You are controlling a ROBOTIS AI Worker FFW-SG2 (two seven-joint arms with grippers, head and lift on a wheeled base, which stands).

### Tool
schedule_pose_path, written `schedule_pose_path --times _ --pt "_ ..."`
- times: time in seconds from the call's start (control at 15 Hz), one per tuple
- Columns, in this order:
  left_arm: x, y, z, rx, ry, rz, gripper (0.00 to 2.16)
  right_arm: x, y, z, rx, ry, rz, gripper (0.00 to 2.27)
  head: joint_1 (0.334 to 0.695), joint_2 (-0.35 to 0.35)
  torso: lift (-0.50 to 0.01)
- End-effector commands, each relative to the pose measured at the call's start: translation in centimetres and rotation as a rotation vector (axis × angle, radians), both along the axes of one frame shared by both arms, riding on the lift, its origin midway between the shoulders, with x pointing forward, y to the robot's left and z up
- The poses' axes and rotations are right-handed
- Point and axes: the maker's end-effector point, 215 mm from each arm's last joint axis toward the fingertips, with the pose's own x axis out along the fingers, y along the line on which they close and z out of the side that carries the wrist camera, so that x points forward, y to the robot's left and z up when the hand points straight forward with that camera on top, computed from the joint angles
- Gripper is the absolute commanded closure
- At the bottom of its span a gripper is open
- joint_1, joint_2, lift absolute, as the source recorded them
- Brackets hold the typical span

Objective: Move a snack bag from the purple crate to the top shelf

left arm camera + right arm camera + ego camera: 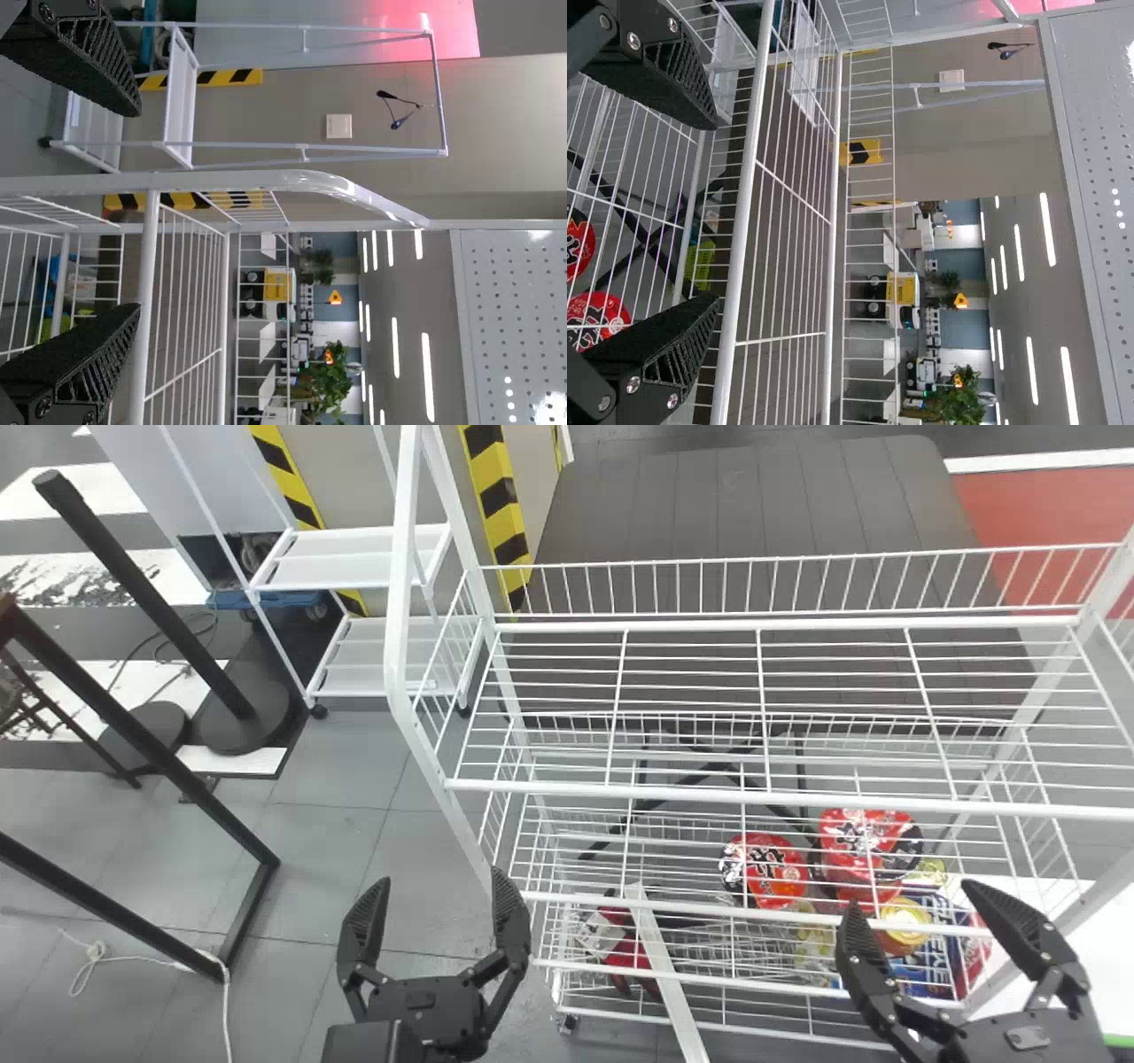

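"State of the fingers?"

"On my left gripper [440, 879] I find them spread wide, holding nothing. My right gripper [912, 896]: likewise wide apart and unloaded."

"Their position?"

"Both at the near side of the white wire rack [762, 797], the left by its left end, the right before its right half."

"And the snack bag?"

"I cannot tell which item it is. Below the top shelf, through the wires, I record two red packages [764, 870], a yellow-topped tub [905, 921] and, near it, a blue package [926, 965]. Farther left, a red-and-white item [620, 948] lies beside a slanting flat bar [669, 974]."

"Beyond?"

"A dark slatted surface [753, 496] behind the rack; a white shelf cart [354, 558] to its left."
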Motion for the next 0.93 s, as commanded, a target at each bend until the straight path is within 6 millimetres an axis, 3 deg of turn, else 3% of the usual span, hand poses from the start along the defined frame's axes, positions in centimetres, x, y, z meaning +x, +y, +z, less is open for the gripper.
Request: schedule_pose_path --times 0.0,0.87 --pt "0.17 0.02 -0.04 -0.006 0.001 -0.01 0.01 -0.01 -0.01 0.01 0.001 -0.002 0.0 0.14 0.695 0.181 -0.039" --pt "0.13 -0.04 -0.13 -0.01 0.003 -0.016 0.03 -0.03 -0.05 0.84 0.007 -0.033 -0.002 0.14 0.695 0.18 -0.091"
